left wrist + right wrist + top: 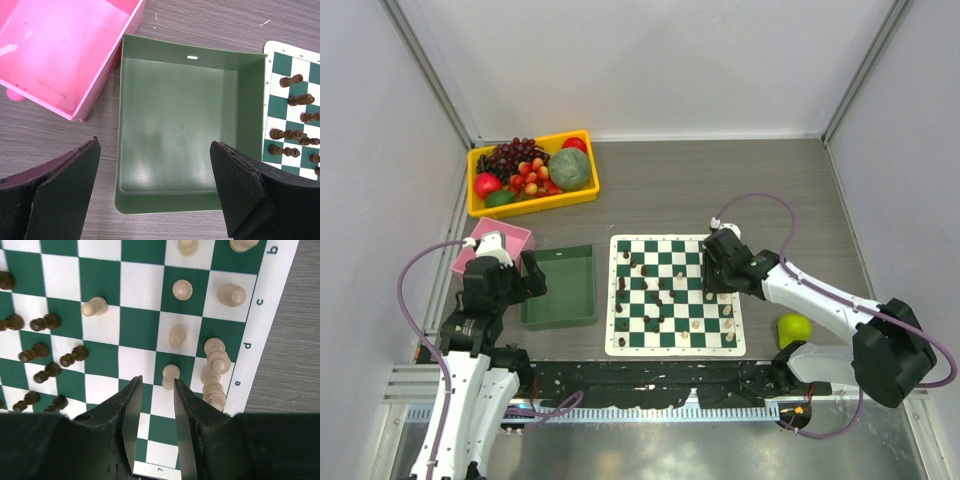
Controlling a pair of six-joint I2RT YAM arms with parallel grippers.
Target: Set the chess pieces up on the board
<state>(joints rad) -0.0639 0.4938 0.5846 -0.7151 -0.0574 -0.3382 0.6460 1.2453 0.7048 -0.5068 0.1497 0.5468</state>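
The board [676, 349] lies flat at the table's centre, green and white checks. Dark chess pieces [645, 290] stand scattered on its left half and cream ones [727, 312] on its right. My right gripper [712, 292] hovers over the board's right side. In the right wrist view, this gripper [158, 382] is open, with nothing between its fingers. A cream pawn [171, 376] stands upright just past the right fingertip, beside taller cream pieces [215, 365]. Dark pawns [45, 322] stand on the board [135, 290] to the left. My left gripper [527, 280] [155, 150] is wide open and empty.
A green tray [560, 287] [175, 125] lies left of the board, below my left gripper. A pink box [510, 235] [55, 45] sits further left. A yellow bin [535, 205] of fruit is at the back left. A green apple [794, 328] rests right of the board.
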